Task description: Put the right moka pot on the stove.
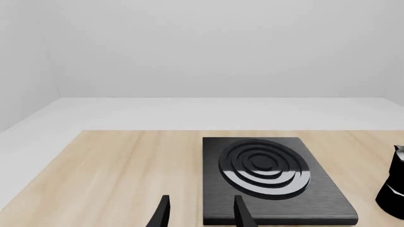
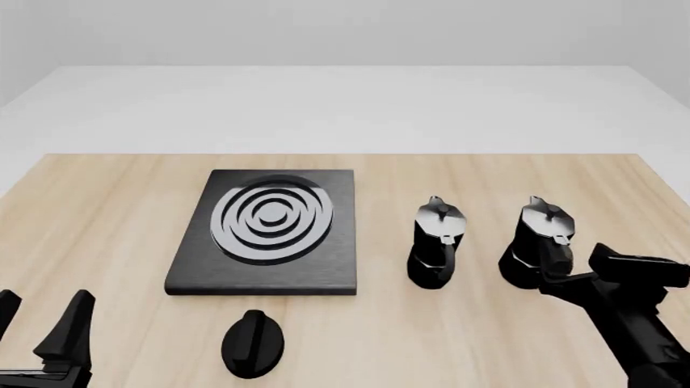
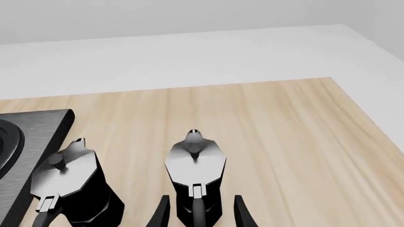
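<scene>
The right moka pot, black and faceted with a silver lid, stands upright on the table right of its look-alike. My right gripper is just in front of it. In the right wrist view the right gripper is open, and its fingers flank the curved handle of that pot without touching it. The stove, a black slab with silver rings, lies left of both pots. My left gripper is open and empty near the front left corner. In the left wrist view it points toward the stove.
A separate black round knob lies in front of the stove. The look-alike pot stands between the right pot and the stove; it also shows at the edge of the left wrist view. The table's right edge is near the right arm.
</scene>
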`<act>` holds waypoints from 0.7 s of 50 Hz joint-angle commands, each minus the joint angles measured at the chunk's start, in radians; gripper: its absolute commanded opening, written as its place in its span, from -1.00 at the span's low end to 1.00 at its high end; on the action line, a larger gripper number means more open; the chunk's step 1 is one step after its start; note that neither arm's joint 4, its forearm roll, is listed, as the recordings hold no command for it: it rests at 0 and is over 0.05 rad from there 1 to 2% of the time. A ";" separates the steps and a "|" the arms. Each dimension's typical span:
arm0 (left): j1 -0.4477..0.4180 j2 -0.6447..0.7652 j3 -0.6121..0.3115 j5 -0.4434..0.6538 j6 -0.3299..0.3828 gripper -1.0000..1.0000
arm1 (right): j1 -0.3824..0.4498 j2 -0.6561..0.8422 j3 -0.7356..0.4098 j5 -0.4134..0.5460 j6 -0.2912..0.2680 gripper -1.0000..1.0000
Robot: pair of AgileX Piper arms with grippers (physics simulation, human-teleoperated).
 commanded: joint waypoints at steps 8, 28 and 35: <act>0.000 0.000 0.000 0.000 0.000 1.00 | 0.013 0.149 -0.066 -0.053 -0.008 1.00; 0.000 0.000 0.000 0.000 0.000 1.00 | 0.028 0.249 -0.108 -0.082 0.016 -1.00; 0.000 0.000 0.000 0.000 0.000 1.00 | 0.047 0.142 -0.096 -0.017 -0.012 -1.00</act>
